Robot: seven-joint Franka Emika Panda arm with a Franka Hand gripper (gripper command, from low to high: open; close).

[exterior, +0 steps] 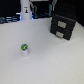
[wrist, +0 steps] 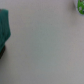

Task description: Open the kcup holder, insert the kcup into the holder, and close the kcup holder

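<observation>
The small round white cup with the green top, the kcup (exterior: 23,48), sits by itself on the pale flat surface (exterior: 45,65). Nothing is touching it. In the exterior view it sits at about eight o'clock from the middle of the picture, with bare room all around it, so something coming down from above could likely reach it with ease. The big black boxy kcup holder (exterior: 63,23) stands well apart from the cup, at about two o'clock in that view. Its front faces the open part of the surface, which would leave room for a drawer to slide out. Pale patches show on its front, but the picture is too blurry to tell if the drawer is open or shut. The robot arm's white base stands at the far edge, at about eleven o'clock, away from both. The arm's teal fingers show at the top of the exterior view, wide apart with nothing between them. The wrist view looks down at mostly bare surface, with a bit of green and white at one o'clock that is probably the kcup (wrist: 80,6), and a blurry teal finger (wrist: 4,25) at nine o'clock. It seems the job has hardly begun.
</observation>
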